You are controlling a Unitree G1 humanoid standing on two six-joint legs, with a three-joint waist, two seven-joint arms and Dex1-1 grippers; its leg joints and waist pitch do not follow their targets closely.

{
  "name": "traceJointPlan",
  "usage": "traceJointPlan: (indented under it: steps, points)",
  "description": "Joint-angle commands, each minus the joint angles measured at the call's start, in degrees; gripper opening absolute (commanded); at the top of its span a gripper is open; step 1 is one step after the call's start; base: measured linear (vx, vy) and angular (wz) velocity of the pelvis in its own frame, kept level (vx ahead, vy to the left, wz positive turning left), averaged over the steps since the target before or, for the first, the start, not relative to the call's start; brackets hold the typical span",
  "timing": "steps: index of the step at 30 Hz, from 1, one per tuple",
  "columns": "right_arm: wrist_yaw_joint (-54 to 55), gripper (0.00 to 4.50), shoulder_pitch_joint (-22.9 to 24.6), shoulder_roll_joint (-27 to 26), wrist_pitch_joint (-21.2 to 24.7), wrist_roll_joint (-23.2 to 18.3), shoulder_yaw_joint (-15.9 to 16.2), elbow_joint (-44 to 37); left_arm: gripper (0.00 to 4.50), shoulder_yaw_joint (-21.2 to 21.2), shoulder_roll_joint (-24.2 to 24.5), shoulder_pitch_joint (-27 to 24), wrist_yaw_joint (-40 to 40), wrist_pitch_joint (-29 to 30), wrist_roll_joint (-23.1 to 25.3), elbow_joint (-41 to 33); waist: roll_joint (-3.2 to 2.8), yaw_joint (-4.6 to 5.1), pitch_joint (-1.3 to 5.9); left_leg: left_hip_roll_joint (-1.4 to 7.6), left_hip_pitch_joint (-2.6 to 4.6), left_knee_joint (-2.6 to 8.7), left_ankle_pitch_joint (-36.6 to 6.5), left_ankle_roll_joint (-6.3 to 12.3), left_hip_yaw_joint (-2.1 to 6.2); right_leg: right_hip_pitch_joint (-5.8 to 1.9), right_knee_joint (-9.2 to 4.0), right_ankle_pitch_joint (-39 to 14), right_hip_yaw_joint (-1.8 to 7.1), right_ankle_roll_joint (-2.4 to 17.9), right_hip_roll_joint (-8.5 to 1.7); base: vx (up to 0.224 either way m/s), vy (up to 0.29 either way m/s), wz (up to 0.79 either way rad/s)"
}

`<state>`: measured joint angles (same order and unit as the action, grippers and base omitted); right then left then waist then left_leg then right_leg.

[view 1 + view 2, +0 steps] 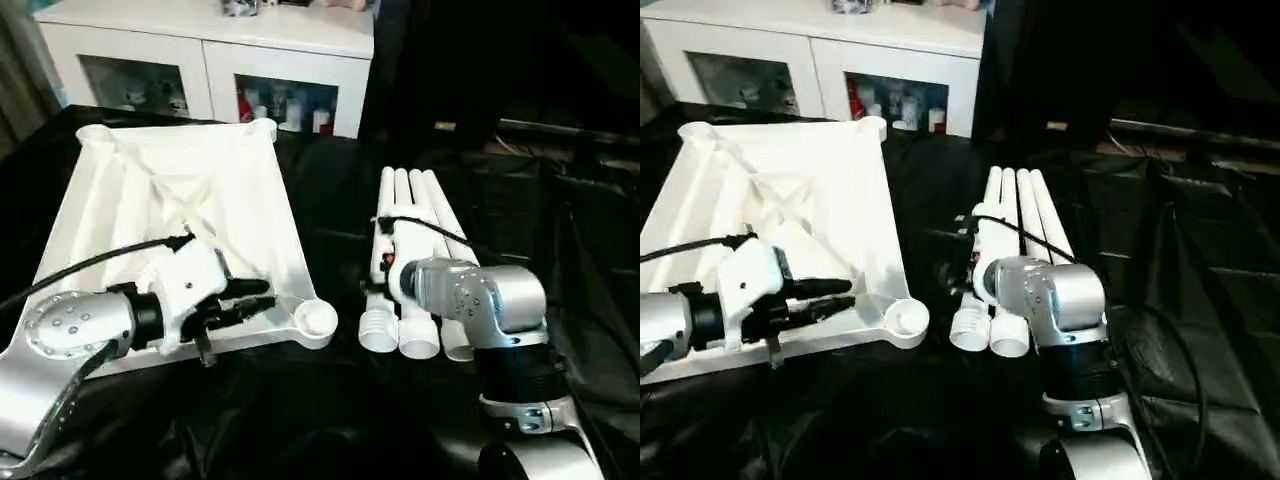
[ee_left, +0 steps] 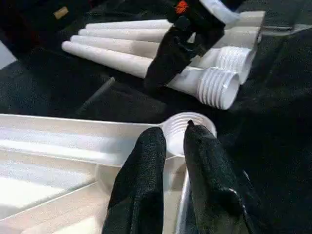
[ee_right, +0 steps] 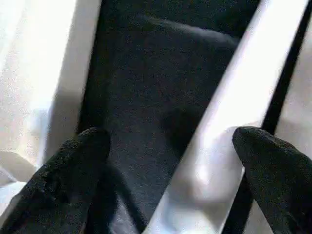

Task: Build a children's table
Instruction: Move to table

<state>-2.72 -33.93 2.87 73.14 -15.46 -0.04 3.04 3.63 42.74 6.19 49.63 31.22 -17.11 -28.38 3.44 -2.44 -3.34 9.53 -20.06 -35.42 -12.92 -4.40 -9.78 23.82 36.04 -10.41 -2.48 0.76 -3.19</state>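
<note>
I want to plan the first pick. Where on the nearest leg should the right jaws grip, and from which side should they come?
Grip the leg on its smooth round shaft, above the threaded end, coming from above. The legs lie flat side by side on the black cloth, with narrow gaps between the shafts. The right gripper is open over them.

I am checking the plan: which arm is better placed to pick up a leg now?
Probably the right: its open pincer hangs over the legs, while the left pincer sits nearly closed by the tabletop's corner socket.
</note>
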Motion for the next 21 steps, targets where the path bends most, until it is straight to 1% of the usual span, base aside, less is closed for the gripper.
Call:
traceJointPlan:
  steps: [1,3,4,6,7,8,9,10,11,12,13,15,17,18,19,21]
  points:
    - [0.9,4.50,-0.9,0.3,0.7,0.8,0.1,1.0,0.94,0.8,1.3,0.2,-0.1,1.4,0.0,-1.1,-0.94,-0.07,2.95,2.61,0.15,5.26,-7.8,-5.03,0.89,-2.53,-3.94,-15.0,3.17,6.3,-3.95,0.000,0.000,0.00]
    - [1.4,4.50,-1.1,0.0,0.2,1.1,0.1,1.2,0.94,0.7,1.3,0.1,-0.3,1.8,-0.4,-1.6,-0.79,-0.02,2.97,2.55,0.13,5.21,-8.0,-5.06,0.89,-2.52,-3.96,-15.7,3.17,6.0,-3.97,0.000,0.000,0.00]
    - [1.7,4.50,-1.3,-0.2,0.1,1.2,-0.2,1.2,0.94,0.7,1.2,0.1,-0.3,2.4,-0.7,-1.9,-0.60,-0.03,3.00,2.59,0.12,5.20,-7.9,-4.99,0.89,-2.53,-4.02,-15.9,3.18,5.8,-3.99,0.000,0.000,0.00]
    - [2.0,4.50,-1.7,-0.4,0.4,1.6,-0.4,0.7,0.94,0.9,1.3,0.1,-0.1,4.4,-1.6,-3.1,-0.69,-0.05,3.08,2.59,0.06,5.12,-6.9,-5.01,0.90,-2.58,-3.81,-14.7,3.17,6.0,-4.01,0.000,0.000,0.00]
    - [2.3,4.50,-1.8,-0.8,0.5,1.7,-1.0,0.2,0.94,1.0,1.3,0.1,-0.3,4.8,-1.4,-3.3,-0.83,-0.03,3.11,2.62,0.05,5.11,-6.4,-5.18,0.91,-2.59,-3.66,-13.6,3.17,6.3,-3.98,0.000,0.000,0.00]
    - [2.3,4.50,-1.9,-0.8,0.2,1.7,-1.1,-0.2,0.94,1.0,1.1,0.2,-0.5,5.1,-1.5,-3.4,-0.73,0.00,3.12,2.58,0.02,5.09,-6.1,-5.14,0.87,-2.62,-3.63,-12.7,3.14,6.4,-3.88,0.000,0.000,0.00]
    - [2.3,4.50,-1.9,-0.9,-0.2,1.8,-1.4,-0.5,0.94,1.1,1.0,0.1,-0.6,5.3,-1.5,-3.5,-0.88,0.00,3.12,2.56,0.04,5.08,-6.0,-5.20,0.88,-2.62,-3.57,-12.4,3.13,6.5,-3.86,0.000,0.000,0.00]
    - [2.4,4.50,-1.9,-0.9,-0.2,1.8,-1.4,-0.6,0.94,1.1,1.0,0.1,-0.6,5.3,-1.5,-3.5,-0.87,0.01,3.13,2.53,0.03,5.05,-6.0,-5.25,0.81,-2.65,-3.57,-11.9,3.14,6.6,-3.81,0.000,0.000,0.00]
    - [2.7,4.50,-2.1,-0.9,0.1,1.9,-1.9,-1.0,0.94,1.4,1.0,0.1,-0.9,5.2,-1.2,-3.4,-1.16,0.01,3.12,2.53,0.09,5.05,-6.2,-5.38,0.85,-2.65,-3.56,-11.7,3.16,6.6,-3.79,0.000,0.000,0.00]
    - [2.7,4.50,-2.2,-0.8,0.3,1.9,-2.0,-1.1,0.94,1.5,1.0,0.1,-0.9,5.1,-1.2,-3.3,-1.16,0.01,3.12,2.53,0.09,5.05,-6.2,-5.38,0.85,-2.65,-3.56,-11.7,3.16,6.6,-3.79,0.000,0.000,0.00]
    - [2.8,4.50,-2.3,-0.4,1.0,2.0,-1.9,-1.0,0.94,1.7,1.0,0.2,-0.9,5.0,-1.0,-3.2,-1.06,0.03,3.18,2.49,0.11,5.04,-6.0,-5.54,0.84,-2.74,-3.49,-11.1,3.12,6.6,-3.70,0.000,0.000,0.00]
    - [2.9,4.50,-1.9,0.0,1.5,2.3,-1.7,-0.2,0.94,2.1,0.9,0.4,-0.7,4.9,-1.0,-3.1,-1.23,0.01,3.13,2.46,0.09,5.07,-6.9,-5.52,0.84,-2.76,-3.60,-11.5,3.15,6.6,-3.71,0.000,0.000,0.00]
    - [2.8,4.50,-1.5,0.4,1.7,2.8,-0.9,0.6,0.94,2.4,0.8,0.8,-0.4,5.2,-1.3,-3.0,-1.16,-0.02,3.17,2.48,0.16,5.04,-7.0,-5.55,0.81,-2.73,-3.62,-11.6,3.15,6.6,-3.69,0.000,0.000,0.00]
    - [2.5,4.50,-1.3,0.5,1.5,3.3,-0.2,1.7,0.94,2.7,0.7,1.2,-0.1,5.8,-1.8,-2.9,-1.67,-0.08,3.16,2.48,0.11,5.10,-7.1,-5.77,0.94,-2.78,-3.53,-11.4,3.13,6.8,-3.72,0.000,0.000,0.00]
    - [2.4,4.50,-1.3,0.3,1.3,3.4,-0.3,2.1,0.94,2.8,0.7,1.3,0.0,6.0,-2.0,-2.8,-1.38,-0.01,3.22,2.45,0.11,5.04,-7.3,-5.73,0.87,-2.81,-3.56,-11.1,3.13,6.9,-3.69,0.000,0.000,0.00]
    - [2.3,4.50,-1.8,-0.2,1.4,3.4,0.1,3.6,0.94,3.0,0.6,1.6,0.1,6.1,-2.1,-2.8,-1.38,0.02,3.18,2.43,0.07,5.03,-7.6,-5.62,0.87,-2.80,-3.60,-11.4,3.15,7.3,-3.72,0.000,0.000,0.00]
